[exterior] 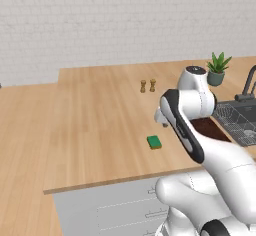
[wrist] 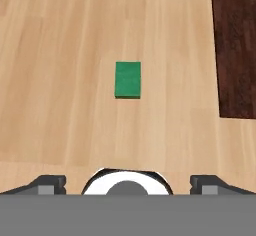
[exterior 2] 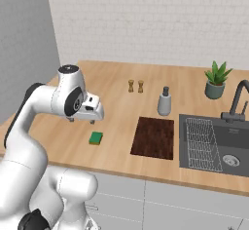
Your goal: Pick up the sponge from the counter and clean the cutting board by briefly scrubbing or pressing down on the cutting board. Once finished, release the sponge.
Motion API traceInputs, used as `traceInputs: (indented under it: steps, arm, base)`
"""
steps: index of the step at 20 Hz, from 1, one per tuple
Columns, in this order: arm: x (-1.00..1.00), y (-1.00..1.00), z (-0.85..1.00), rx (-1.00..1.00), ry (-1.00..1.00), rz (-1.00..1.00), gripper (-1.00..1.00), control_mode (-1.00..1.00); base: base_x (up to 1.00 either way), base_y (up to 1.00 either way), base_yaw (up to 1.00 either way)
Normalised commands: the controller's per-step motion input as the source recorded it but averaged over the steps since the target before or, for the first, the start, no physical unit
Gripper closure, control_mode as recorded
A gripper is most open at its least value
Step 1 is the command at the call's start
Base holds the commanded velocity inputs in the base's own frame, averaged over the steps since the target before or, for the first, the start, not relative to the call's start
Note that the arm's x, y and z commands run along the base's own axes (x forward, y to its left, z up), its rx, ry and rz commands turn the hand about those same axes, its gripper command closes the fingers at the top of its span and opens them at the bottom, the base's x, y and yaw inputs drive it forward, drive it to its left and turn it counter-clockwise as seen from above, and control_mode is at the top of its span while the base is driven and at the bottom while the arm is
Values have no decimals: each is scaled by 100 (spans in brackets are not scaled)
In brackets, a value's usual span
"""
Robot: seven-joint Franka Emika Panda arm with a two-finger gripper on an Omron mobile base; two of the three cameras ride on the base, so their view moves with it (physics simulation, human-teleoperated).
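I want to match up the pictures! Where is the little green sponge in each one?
Left base view: the sponge lies low and right of the middle, just left of the arm.
Right base view: left of the middle, near the counter's front edge.
Hand view: near the middle, slightly up.
Shared landmark: the cutting board lies to its right in every view.

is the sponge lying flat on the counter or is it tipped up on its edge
Lying flat. The sponge shows its broad green top in the hand view and sits low on the counter, apart from the cutting board.
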Motion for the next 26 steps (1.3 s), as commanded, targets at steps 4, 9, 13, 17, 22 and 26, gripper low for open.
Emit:
traceInputs:
  steps: [4,9,13,17,22,26]
  arm:
    - [41,14,-44,0,0,0,-100,-100]
    - [34,6,-25,0,2,0,-100,-100]
    - [34,1,-28,0,2,0,-100,-100]
    - [22,0,-26,0,0,0,-100,-100]
    - [9,0,-35,0,0,0,-100,-100]
    - [19,4,-48,0,1,0,-100,-100]
  base:
    - [0,0,0]
    - [0,0,0]
    - [0,0,0]
    - [0,0,0]
    - [0,0,0]
    - [0,0,0]
